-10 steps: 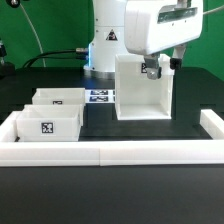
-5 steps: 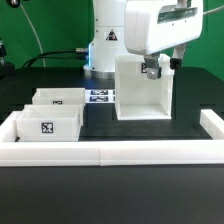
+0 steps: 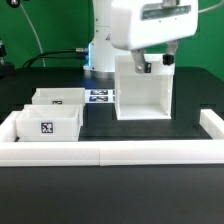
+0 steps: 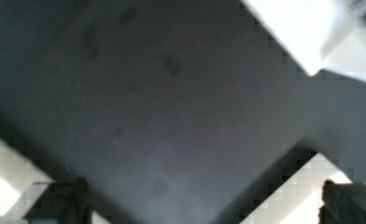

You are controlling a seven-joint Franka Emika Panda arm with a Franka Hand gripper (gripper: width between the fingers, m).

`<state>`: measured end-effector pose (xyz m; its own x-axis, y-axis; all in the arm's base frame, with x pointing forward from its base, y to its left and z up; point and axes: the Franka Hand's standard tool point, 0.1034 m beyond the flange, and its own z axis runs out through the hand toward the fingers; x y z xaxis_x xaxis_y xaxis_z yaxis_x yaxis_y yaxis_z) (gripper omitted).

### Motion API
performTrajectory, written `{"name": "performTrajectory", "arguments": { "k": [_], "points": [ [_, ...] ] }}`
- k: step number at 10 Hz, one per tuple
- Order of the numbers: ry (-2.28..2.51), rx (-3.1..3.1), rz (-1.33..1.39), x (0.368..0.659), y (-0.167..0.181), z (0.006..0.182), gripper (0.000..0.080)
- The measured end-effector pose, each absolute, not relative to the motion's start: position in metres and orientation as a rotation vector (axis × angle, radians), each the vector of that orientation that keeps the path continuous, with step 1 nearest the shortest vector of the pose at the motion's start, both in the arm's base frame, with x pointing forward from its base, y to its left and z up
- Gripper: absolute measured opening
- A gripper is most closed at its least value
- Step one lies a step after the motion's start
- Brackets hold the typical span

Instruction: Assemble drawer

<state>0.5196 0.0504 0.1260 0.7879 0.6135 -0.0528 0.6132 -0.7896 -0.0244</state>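
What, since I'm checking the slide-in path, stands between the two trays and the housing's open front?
Nothing visible does. The front tray and back tray sit at the exterior view's left, the housing to their right, bare black table between. The marker board lies flat farther back; the gripper hangs at the housing's top.

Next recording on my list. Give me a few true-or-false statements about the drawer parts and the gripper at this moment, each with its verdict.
1. Both the nearer tray and the farther tray sit outside the housing. True.
2. The gripper is holding a tray. False: its fingers are apart with nothing between them, near the housing's top.
3. The housing stands upright on the black table. True.
4. The nearer tray lies upside down. False: its open side faces up.
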Motion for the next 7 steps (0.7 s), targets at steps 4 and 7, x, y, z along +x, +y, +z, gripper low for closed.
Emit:
{"name": "performTrajectory", "arguments": {
  "k": [4,7],
  "points": [
    [-0.763,-3.057,0.124,0.495,0.07,0.148,0.065],
    [-0.762,-3.056,0.131,0.495,0.069,0.146,0.065]
  ]
}}
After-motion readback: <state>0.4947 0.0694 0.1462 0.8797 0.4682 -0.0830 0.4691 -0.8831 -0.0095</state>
